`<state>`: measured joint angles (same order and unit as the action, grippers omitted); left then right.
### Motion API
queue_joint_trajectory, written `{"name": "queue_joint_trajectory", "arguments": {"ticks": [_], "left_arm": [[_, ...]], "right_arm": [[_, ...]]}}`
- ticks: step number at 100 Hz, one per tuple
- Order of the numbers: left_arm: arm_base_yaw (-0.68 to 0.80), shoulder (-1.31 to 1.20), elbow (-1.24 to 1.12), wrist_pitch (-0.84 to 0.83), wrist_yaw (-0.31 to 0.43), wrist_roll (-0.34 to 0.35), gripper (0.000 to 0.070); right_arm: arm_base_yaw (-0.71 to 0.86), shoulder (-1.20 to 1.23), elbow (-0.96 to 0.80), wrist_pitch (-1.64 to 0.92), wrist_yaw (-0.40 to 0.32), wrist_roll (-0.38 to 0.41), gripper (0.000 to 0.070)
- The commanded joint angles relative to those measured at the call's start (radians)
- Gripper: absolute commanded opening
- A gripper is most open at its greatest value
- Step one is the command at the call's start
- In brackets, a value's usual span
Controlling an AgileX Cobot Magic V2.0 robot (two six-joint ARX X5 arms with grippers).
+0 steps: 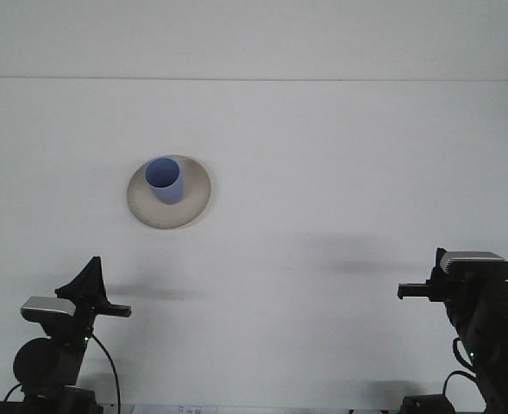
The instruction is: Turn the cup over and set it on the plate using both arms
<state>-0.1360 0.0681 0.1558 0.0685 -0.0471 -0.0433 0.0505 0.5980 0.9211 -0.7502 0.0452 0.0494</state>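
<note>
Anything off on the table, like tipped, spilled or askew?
Nothing stands out. The cup stands upright, mouth up, on the plate, a bit left of its centre. No spill or damage shows. Both arms are low and well clear of it.
</note>
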Motion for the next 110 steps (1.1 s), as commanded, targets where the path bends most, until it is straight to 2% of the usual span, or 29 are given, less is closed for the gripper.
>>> {"name": "queue_joint_trajectory", "arguments": {"ticks": [1,9,66,110], "left_arm": [[0.005,-0.048,-0.040,0.016,0.023,-0.003,0.0012],[0.010,-0.066,-0.082,0.039,0.041,-0.004,0.0012],[0.050,-0.065,-0.142,0.091,0.041,-0.052,0.0012],[0.050,-0.065,-0.142,0.090,0.041,-0.051,0.0012]], "right_arm": [[0.000,0.005,0.009,0.011,0.001,0.003,0.0007],[0.000,0.005,0.009,0.011,0.001,0.003,0.0007],[0.000,0.005,0.009,0.018,0.001,0.003,0.0007],[0.000,0.005,0.009,0.018,0.001,0.003,0.0007]]}}
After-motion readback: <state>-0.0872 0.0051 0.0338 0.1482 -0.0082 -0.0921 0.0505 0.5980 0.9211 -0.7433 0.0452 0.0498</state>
